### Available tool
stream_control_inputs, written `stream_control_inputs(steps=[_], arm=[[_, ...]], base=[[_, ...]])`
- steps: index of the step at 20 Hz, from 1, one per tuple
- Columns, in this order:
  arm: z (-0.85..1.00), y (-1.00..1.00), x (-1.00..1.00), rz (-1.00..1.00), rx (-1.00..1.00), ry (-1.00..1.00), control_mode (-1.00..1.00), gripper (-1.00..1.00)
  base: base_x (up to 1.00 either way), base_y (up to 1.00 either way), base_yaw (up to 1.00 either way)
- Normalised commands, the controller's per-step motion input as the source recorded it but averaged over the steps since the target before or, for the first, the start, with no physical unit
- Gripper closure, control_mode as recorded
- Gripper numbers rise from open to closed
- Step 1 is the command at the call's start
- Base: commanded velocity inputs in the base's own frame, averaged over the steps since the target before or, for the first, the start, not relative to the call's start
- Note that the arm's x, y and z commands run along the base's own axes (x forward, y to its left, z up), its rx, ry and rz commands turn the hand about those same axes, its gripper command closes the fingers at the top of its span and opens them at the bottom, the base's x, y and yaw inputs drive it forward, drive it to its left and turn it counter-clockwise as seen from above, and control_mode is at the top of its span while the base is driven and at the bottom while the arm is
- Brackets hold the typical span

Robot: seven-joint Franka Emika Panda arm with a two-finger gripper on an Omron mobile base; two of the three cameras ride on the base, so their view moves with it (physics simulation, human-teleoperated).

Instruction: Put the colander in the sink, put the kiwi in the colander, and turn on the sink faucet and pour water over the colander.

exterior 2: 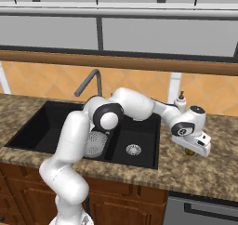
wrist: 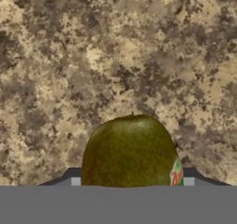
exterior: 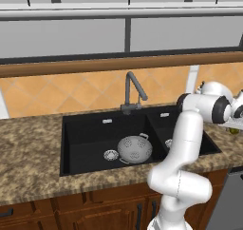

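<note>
The kiwi (wrist: 131, 152), green-brown and oval, sits on the speckled counter right of the sink, between my fingertips (wrist: 75, 181). My gripper (exterior 2: 190, 150) points down over the kiwi (exterior 2: 189, 151) and is shut on it. The kiwi (exterior: 234, 130) also peeks out under the hand at the right edge of the left base view. The silver colander (exterior: 135, 148) rests in the larger left basin of the black sink (exterior: 85, 129), beside a steel drain. My arm partly hides the colander (exterior 2: 95, 143) in the right base view. The dark faucet (exterior: 133, 93) stands behind the sink, with no water visible.
A white soap dispenser (exterior 2: 180, 101) stands on the counter behind my hand. The smaller right basin has its own steel drain (exterior 2: 133, 149). A tiled wall and wooden ledge run behind the counter. Granite counter (exterior 2: 204, 173) stretches around the hand.
</note>
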Motion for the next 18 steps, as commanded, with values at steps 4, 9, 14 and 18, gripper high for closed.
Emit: stream_control_inputs(steps=[4, 9, 14, 18], arm=[[0.02, 0.16, 0.0, 0.0, 0.0, 0.0, -1.0, 1.0], [0.15, 0.48, -0.02, 0.0, 0.0, -0.01, -1.0, 1.0], [0.04, 0.82, 0.0, 0.02, 0.0, 0.0, -1.0, 1.0], [0.04, 0.89, 0.0, 0.06, 0.0, 0.0, -1.0, 1.0]], base=[[0.0, 0.0, 0.0], [0.0, 0.0, 0.0], [0.0, 0.0, 0.0], [0.0, 0.0, 0.0]])
